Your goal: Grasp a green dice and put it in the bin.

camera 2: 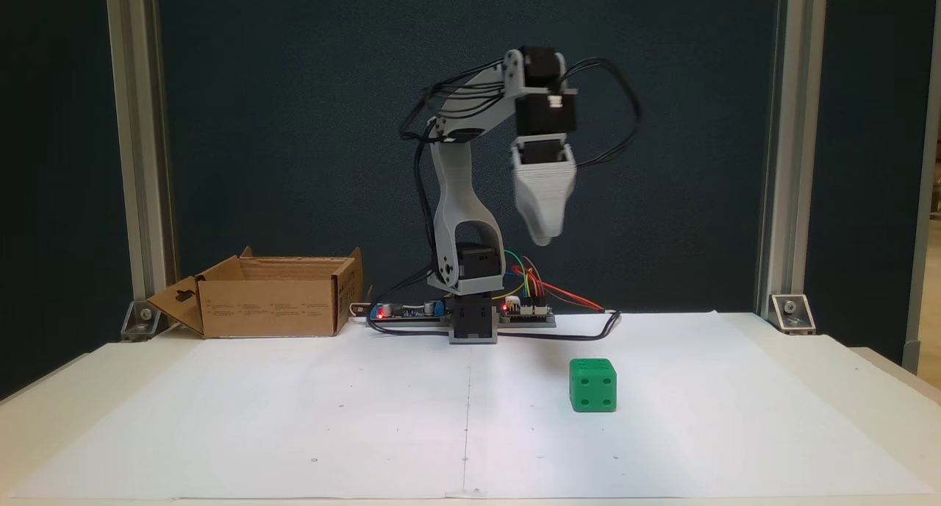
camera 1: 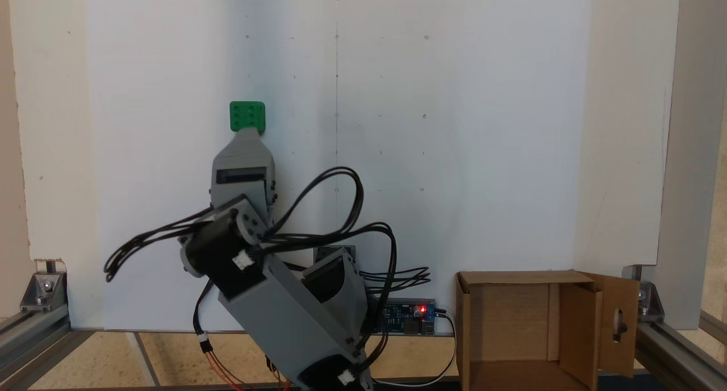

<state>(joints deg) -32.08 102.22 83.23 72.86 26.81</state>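
Note:
The green dice (camera 1: 247, 115) lies on the white paper, left of the sheet's centre line in a fixed view; in the front-facing fixed view the green dice (camera 2: 592, 385) rests right of centre. The grey gripper (camera 2: 542, 239) hangs high above the table, pointing down, up and to the left of the dice and well apart from it. From above, the gripper (camera 1: 248, 131) tip overlaps the dice's near edge. One tapered tip shows, so its jaws hide each other. The bin (camera 1: 579, 311), an open cardboard box, stands beside the arm's base; the bin (camera 2: 272, 311) holds nothing that I can see.
The arm's base (camera 2: 470, 322) and circuit boards (camera 2: 526, 313) with loose wires sit at the back edge of the paper. Aluminium frame posts (camera 2: 779, 145) stand at both back corners. White paper (camera 2: 367, 418) covers the tabletop.

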